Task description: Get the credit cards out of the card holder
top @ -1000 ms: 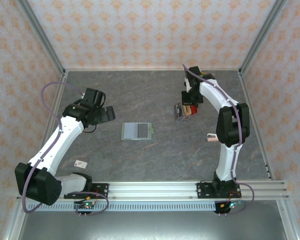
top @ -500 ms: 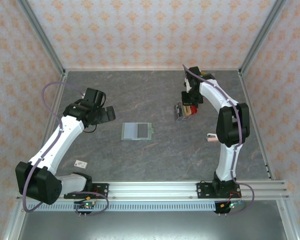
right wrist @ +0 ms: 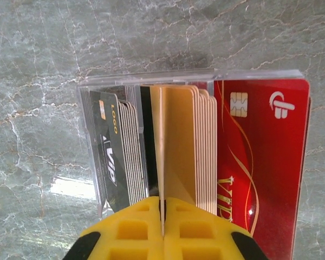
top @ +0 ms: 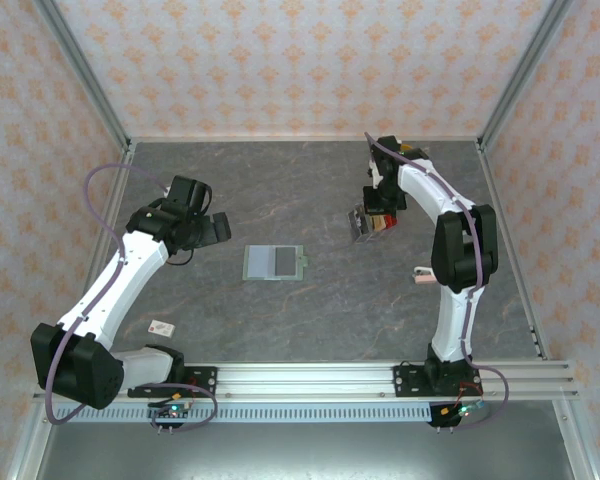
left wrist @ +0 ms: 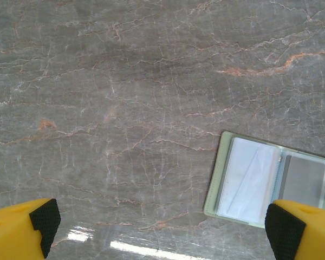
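Here the card holder (top: 275,263) lies open and flat mid-table, and the left gripper (left wrist: 162,230) hovers just to its left, fingers spread wide and holding nothing. Far right, the right gripper (right wrist: 162,208) has its fingers pressed together, pinching a tan credit card (right wrist: 179,135) that stands in a clear rack (right wrist: 151,76) between a black card (right wrist: 109,146) and a red card (right wrist: 260,146).

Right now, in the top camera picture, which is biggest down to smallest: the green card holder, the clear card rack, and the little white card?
1. card holder, lying open: the largest.
2. clear card rack: a bit smaller, though the arm hides part of it.
3. little white card: clearly the smallest.
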### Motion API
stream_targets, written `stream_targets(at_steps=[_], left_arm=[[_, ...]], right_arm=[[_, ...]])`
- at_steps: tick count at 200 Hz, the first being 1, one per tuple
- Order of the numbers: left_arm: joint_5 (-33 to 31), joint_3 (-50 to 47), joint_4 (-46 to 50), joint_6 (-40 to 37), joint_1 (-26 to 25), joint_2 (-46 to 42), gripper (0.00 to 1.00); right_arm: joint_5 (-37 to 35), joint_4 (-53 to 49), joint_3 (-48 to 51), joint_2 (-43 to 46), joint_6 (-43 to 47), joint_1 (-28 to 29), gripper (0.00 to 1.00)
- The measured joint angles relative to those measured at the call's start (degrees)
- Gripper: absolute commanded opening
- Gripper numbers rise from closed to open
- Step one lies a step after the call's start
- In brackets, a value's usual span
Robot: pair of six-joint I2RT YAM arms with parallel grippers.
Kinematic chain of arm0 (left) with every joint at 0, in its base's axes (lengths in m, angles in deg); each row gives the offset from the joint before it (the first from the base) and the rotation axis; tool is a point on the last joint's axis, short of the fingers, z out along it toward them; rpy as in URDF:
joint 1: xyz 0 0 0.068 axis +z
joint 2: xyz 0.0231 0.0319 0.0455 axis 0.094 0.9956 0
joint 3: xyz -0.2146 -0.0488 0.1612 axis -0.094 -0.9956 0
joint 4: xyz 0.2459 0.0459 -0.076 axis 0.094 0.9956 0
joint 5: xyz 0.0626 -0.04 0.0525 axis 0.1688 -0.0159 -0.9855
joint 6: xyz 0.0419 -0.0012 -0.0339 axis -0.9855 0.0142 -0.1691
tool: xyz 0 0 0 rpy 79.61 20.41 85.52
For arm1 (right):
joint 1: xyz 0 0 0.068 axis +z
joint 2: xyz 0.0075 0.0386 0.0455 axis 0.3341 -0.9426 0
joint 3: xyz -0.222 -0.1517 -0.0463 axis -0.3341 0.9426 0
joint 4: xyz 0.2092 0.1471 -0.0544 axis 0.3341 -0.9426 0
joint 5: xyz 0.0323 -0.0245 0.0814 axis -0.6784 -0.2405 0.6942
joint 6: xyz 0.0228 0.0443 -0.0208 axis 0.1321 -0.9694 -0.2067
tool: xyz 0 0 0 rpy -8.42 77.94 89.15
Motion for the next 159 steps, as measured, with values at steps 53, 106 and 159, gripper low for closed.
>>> stream_targets(at_steps=[53, 106, 159], left_arm=[[0.00, 0.00, -0.02, -0.50, 0.00, 0.00, 1.00], [0.02, 0.00, 0.00, -0.61, 0.00, 0.00, 1.00], [1.38, 0.00, -0.02, -0.61, 0.00, 0.35, 1.00]], right_arm=[[0.02, -0.81, 0.33, 0.00, 0.46, 0.00, 0.11], [-0.66, -0.83, 0.28, 0.02, -0.26, 0.00, 0.27], [0.17, 2.95, 6.29, 10.10, -5.35, 0.04, 0.38]])
